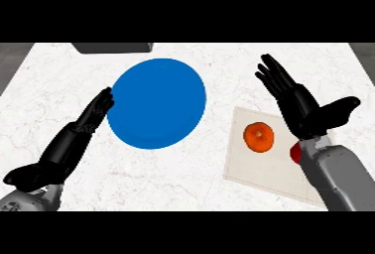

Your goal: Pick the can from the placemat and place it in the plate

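Both the left hand and right hand are held with fingers straight; an orange is seen on the placemat, beside the plate

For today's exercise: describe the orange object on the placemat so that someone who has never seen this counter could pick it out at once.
Start at the big blue plate on the white marble counter. To its right lies a pale square placemat, and the orange sits near that mat's upper left part. Its only neighbour on the mat is a red object, mostly hidden behind the right hand; the orange is in full view.
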Available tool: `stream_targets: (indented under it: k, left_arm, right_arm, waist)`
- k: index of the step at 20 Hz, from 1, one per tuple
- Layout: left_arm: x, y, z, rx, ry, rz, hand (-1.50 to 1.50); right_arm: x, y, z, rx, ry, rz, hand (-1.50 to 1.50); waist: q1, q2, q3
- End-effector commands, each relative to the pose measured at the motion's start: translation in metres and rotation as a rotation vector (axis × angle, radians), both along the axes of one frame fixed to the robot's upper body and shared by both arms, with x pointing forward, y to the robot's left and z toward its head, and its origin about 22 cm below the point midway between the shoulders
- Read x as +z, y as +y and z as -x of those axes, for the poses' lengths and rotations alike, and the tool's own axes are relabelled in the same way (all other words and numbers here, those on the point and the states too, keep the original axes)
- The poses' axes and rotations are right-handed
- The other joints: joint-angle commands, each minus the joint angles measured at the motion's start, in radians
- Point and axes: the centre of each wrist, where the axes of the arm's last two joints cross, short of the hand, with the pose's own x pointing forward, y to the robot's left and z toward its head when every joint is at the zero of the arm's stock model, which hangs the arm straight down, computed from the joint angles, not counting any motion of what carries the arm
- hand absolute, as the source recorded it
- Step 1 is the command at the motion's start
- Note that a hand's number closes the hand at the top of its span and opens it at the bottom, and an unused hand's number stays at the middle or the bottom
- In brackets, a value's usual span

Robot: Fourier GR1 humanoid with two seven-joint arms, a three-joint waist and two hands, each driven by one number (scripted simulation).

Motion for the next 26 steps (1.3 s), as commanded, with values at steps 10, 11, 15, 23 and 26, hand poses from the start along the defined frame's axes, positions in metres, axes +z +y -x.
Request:
stream_targets:
  k: [10, 11, 15, 23, 26]
  left_arm:
    - [-0.061, 0.089, 0.046, 0.483, 0.14, -0.269, 0.0]
    - [-0.062, 0.089, 0.052, 0.474, 0.139, -0.252, 0.0]
    - [-0.067, 0.09, 0.055, 0.474, 0.152, -0.234, 0.0]
    - [-0.065, 0.093, 0.05, 0.487, 0.12, -0.271, 0.0]
    - [-0.067, 0.099, 0.05, 0.478, 0.128, -0.264, 0.0]
  right_arm:
    - [0.03, -0.111, 0.023, -0.403, -0.075, -0.167, -1.5]
    - [0.01, -0.103, 0.035, -0.432, -0.1, -0.224, -1.5]
    - [0.016, -0.103, 0.084, -0.472, -0.14, -0.323, -1.5]
    - [0.055, -0.152, 0.118, -0.218, 0.006, -0.023, -1.5]
    - [0.074, -0.169, 0.116, -0.166, 0.088, 0.183, -1.5]
  waist:
    - [-0.02, -0.016, -0.035]
    - [-0.016, -0.016, -0.035]
    - [-0.022, -0.015, -0.035]
    - [-0.016, -0.011, -0.035]
    - [-0.012, -0.01, -0.036]
